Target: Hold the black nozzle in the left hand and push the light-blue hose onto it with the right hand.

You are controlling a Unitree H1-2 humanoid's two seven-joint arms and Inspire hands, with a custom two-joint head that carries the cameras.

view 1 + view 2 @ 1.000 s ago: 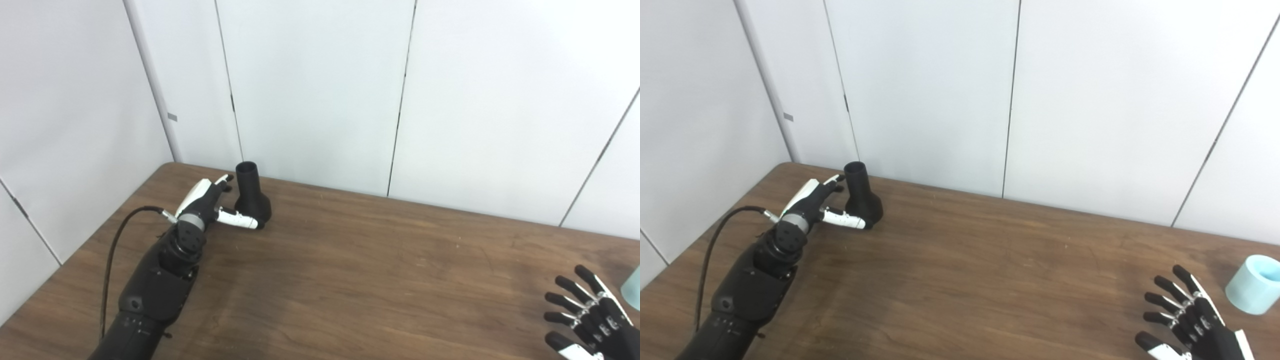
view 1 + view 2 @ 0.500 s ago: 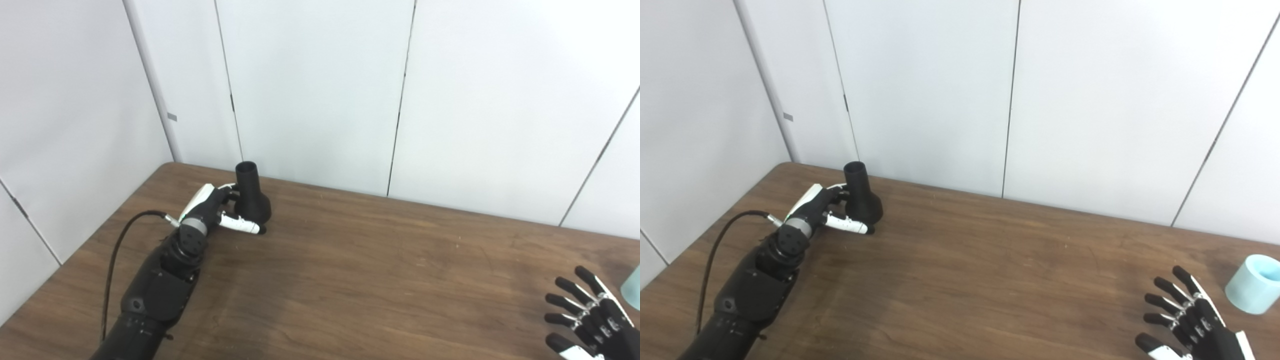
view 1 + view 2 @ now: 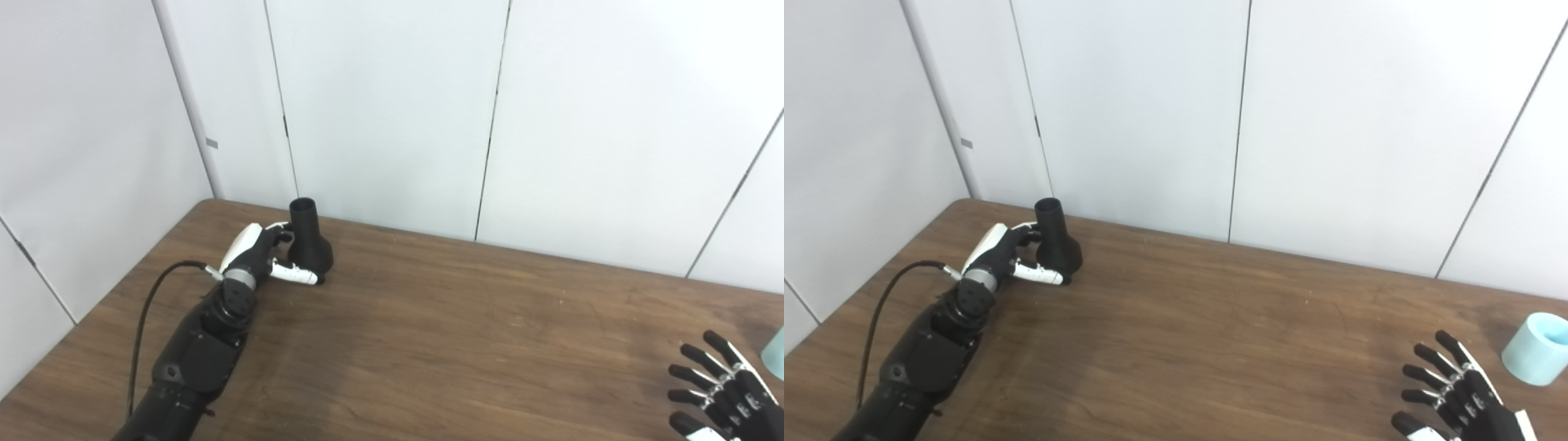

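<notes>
The black nozzle [image 3: 310, 246] stands upright on the wooden table [image 3: 441, 331] at the far left, narrow end up. My left hand [image 3: 262, 255] is at its left side, fingers curled against the neck and the white thumb lying across the front of the wide base. The nozzle still rests on the table. The light-blue hose piece [image 3: 1535, 357], a short cylinder, stands at the far right edge. My right hand [image 3: 1455, 399] lies open near the bottom right corner, fingers spread, a little left of the hose and apart from it.
White wall panels close off the table's back and left sides just behind the nozzle. A black cable [image 3: 142, 318] loops from my left wrist over the table's left part. Bare wood lies between the two hands.
My left hand was already at the nozzle a second ago and has since closed its fingers slightly at the neck. My right hand has hardly moved.
</notes>
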